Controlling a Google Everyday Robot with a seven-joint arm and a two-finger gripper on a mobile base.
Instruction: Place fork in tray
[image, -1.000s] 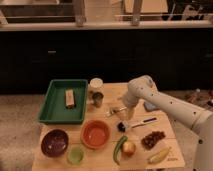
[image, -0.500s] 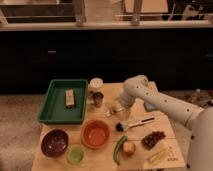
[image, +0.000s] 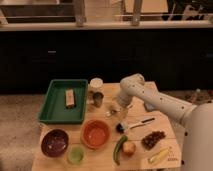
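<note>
Metal cup (image: 98, 99) stands between gripper (image: 118, 108) and tray (image: 48, 101).

Gripper (image: 120, 108) at fork (image: 111, 113), near tray (image: 54, 108)

cup (image: 98, 99) between end effector (image: 119, 108) and tray (image: 52, 108) | tray floor open (one block (image: 69, 98))

**Green, silver, orange and purple**

The tray (image: 50, 107) is shown in dark green, a tan block (image: 70, 98) inside it. The fork (image: 112, 113) is caught as shiny silver, beside the white gripper (image: 121, 108) held low over the middle of the pale wooden table (image: 100, 161). An orange bowl (image: 96, 134) and a purple bowl (image: 54, 142) are picked out too.
</note>
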